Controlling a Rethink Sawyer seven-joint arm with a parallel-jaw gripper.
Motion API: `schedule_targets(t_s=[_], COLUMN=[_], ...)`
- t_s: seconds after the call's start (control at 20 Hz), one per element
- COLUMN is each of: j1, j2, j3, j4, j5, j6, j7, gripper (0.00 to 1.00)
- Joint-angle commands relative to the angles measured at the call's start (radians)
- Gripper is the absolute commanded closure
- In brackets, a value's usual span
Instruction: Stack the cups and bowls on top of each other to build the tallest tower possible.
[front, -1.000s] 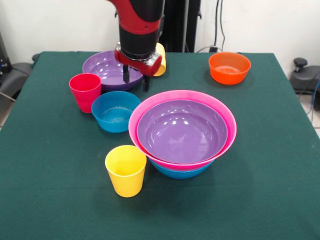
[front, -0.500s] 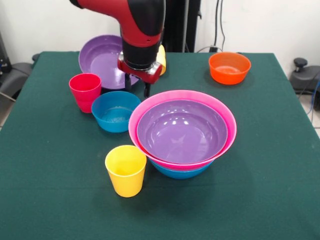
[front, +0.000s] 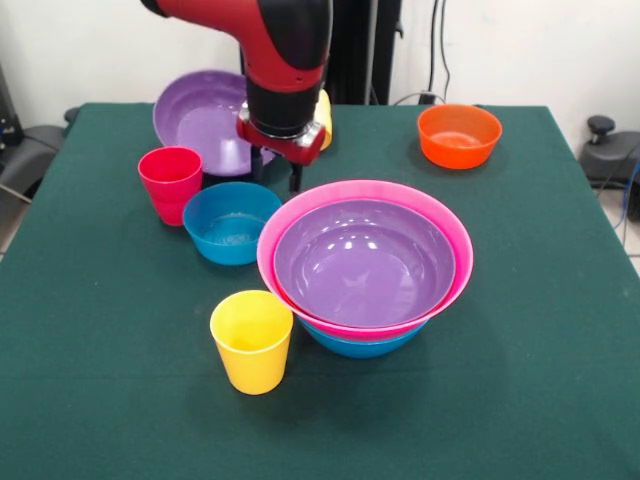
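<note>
My gripper (front: 276, 174) is open, pressing on the near rim of a wide purple bowl (front: 200, 120), which sits tilted at the far left of the table. The tower stands mid-table: a blue bowl (front: 362, 346) lowest, the big pink bowl (front: 455, 232) in it, and a second purple bowl (front: 365, 262) nested inside. A loose blue bowl (front: 231, 222) sits just in front of the gripper. A red-pink cup (front: 171, 183) stands to its left. A yellow cup (front: 252, 340) stands at the tower's near left. Another yellow cup (front: 323, 118) shows partly behind my arm.
An orange bowl (front: 459, 135) sits at the far right of the green table (front: 540, 330). A black chair part (front: 22, 150) shows beyond the left edge and a black knob (front: 600, 128) beyond the right edge.
The purple bowl lay flat on the table earlier. It has tipped up as my gripper pressed down, its far side lifted, and moved slightly further left.
</note>
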Motion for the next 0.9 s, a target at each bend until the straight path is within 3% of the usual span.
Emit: schedule_targets(t_s=[0.05,0.45,0.9], j1=[0.003,0.008,-0.025], j2=[-0.114,-0.228,-0.282], j3=[0.081,0.070,0.080], j4=[0.060,0.076,0.164], j5=[-0.039,-0.029,-0.046], j6=[0.090,0.225,0.196], j7=[0.006,-0.012,-0.018], gripper=[0.00,0.00,0.00])
